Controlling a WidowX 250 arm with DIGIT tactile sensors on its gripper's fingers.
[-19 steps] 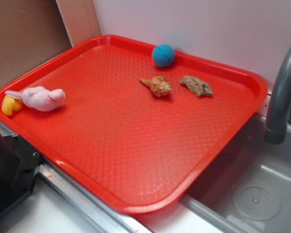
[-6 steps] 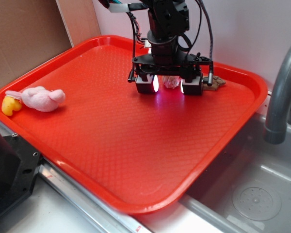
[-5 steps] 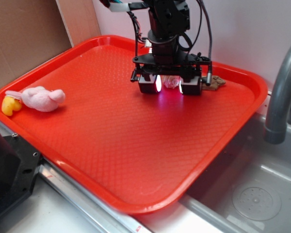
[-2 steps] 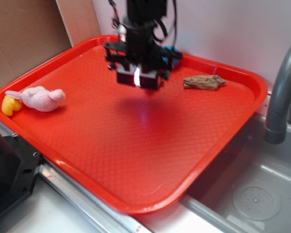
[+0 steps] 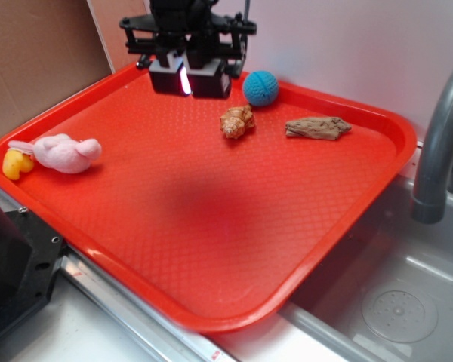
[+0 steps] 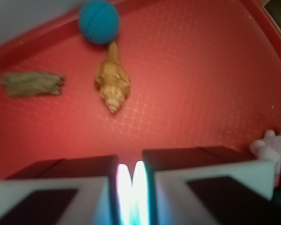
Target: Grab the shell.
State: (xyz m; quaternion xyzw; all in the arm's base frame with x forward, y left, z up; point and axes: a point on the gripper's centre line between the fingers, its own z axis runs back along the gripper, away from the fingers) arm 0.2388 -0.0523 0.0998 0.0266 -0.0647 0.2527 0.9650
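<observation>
Fingers [image 6: 173,187] pressed nearly together, only a bright slit between them, nothing held; gripper [image 5: 186,79] hangs above the tray's far left area. Shell [image 5: 237,121] lies loose on the tray [image 5: 211,249], just right of the gripper.

Risk: descending with fingers this narrow would knock the shell aside; ball [image 5: 260,87] just beside it could roll.

Tray contents, left to right: yellow-and-pink plush [image 5: 57,153], shell, ball, bark piece [image 5: 317,127].

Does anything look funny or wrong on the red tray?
Yes. The gripper is shut on nothing, up in the air, while the shell it should be holding lies loose on the tray, its thin end almost touching the blue ball.
</observation>
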